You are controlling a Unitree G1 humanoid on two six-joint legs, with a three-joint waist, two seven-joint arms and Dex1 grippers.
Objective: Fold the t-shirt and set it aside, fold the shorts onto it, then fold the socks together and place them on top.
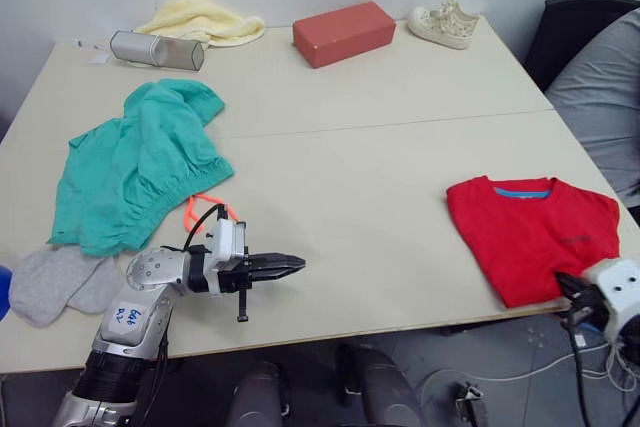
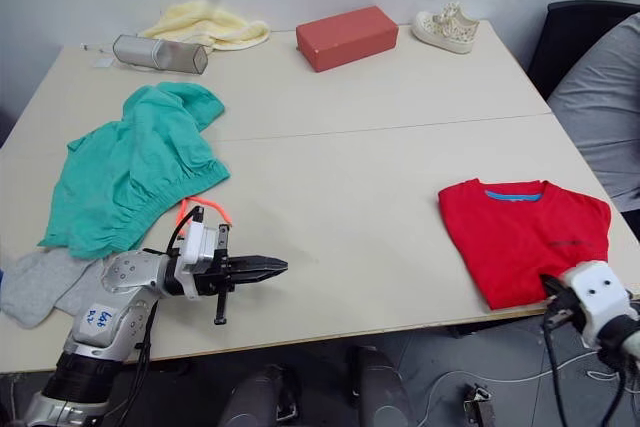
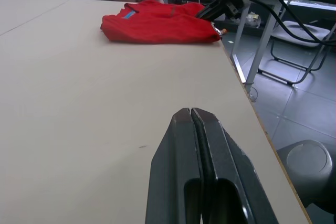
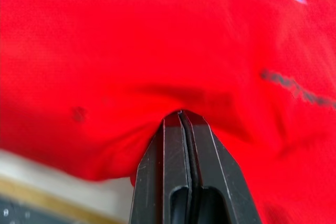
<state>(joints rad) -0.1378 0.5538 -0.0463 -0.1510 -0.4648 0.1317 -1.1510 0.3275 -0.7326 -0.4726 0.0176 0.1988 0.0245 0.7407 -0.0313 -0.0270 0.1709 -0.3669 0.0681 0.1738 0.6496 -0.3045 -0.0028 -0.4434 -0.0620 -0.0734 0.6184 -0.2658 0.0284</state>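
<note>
Care now means the right gripper [image 4: 181, 116], clamped on the folded bright red cotton t-shirt's [image 1: 530, 232] near hem, releasing cleanly while the left gripper [image 1: 290, 265] idles closed.

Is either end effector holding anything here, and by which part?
The right end effector is shut on the near edge of the folded t-shirt. The left end effector is shut over the bare table, holding nothing.

You had the red t-shirt [image 1: 532, 235] folded, blue neck label up, at the table's near right edge. Teal shorts [image 1: 135, 168] lay crumpled far left, orange drawstring [image 1: 205, 207] trailing out. 2 grey socks [image 1: 58, 282] lay flat just beside them.
</note>
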